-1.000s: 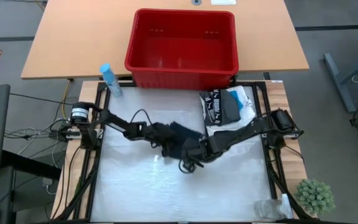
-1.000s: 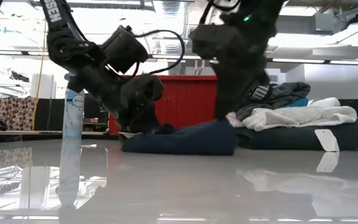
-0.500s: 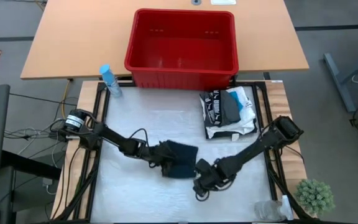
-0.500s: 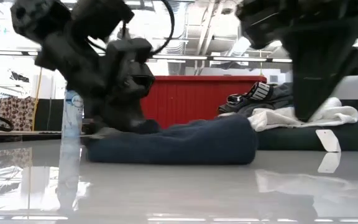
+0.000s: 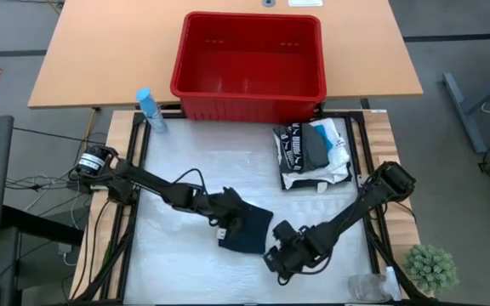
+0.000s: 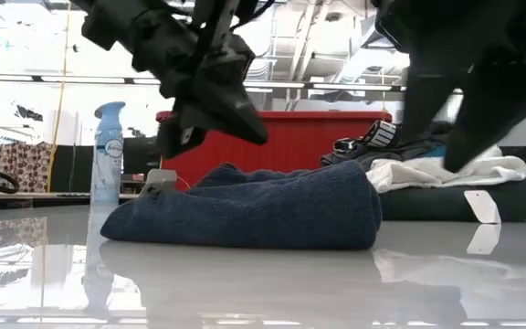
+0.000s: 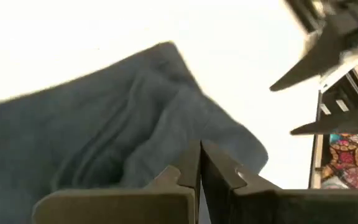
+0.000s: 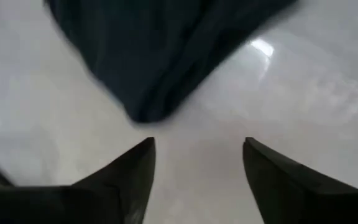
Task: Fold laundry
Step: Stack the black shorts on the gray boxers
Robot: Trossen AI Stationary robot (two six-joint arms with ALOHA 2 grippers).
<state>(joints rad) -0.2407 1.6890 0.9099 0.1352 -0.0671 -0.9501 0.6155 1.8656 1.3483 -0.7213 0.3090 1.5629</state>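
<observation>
Left gripper [image 7: 199, 163] jaws clenched empty over dark folded garment [image 5: 247, 228], lifted clear of it | right gripper [image 8: 197, 165] jaws released just right of it | folded pile [image 5: 313, 153] parked far right, keeping bench [image 5: 177, 263] workable.

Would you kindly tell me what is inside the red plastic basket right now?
The red plastic basket shows only its bare red floor in the high view; no garments lie inside. The near wall hides a thin floor strip.

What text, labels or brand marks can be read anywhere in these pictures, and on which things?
Spray bottle: a label, too small to read.
Black-and-white garment on the folded pile: white print, not legible.
White tag by the pile: blank from here.
Dark blue garment, red basket: no text visible.
</observation>
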